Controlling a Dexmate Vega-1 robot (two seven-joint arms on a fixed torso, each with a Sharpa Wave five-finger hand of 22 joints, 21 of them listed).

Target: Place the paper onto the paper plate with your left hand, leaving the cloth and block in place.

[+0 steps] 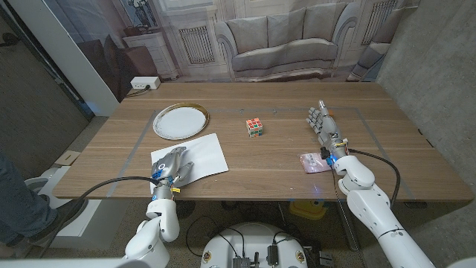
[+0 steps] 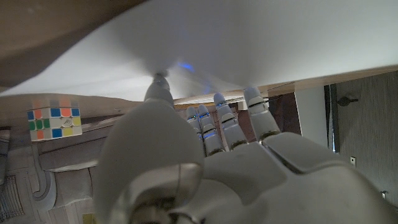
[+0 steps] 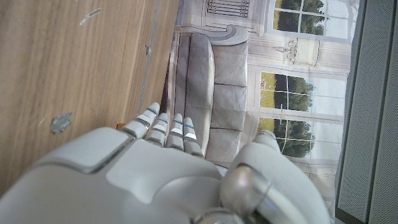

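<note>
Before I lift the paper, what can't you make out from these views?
- Left hand grip: in the head view it covers the paper's near edge; in the wrist view its fingers touch the sheet, but a pinch is unclear.
- Cloth: right arm partly hides it in the head view.
- Block: coloured squares clearly visible.
- Plate: plainly visible.

white paper [image 1: 195,157] flat, round plate [image 1: 181,120] nearby

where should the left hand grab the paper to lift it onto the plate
Probably the near corner of the paper, where the left hand already rests, coming from the table's near edge. The sheet lies flat, so a pinch needs an edge; in the left wrist view that part already looks raised over the fingers. The paper plate sits just beyond its far edge.
</note>
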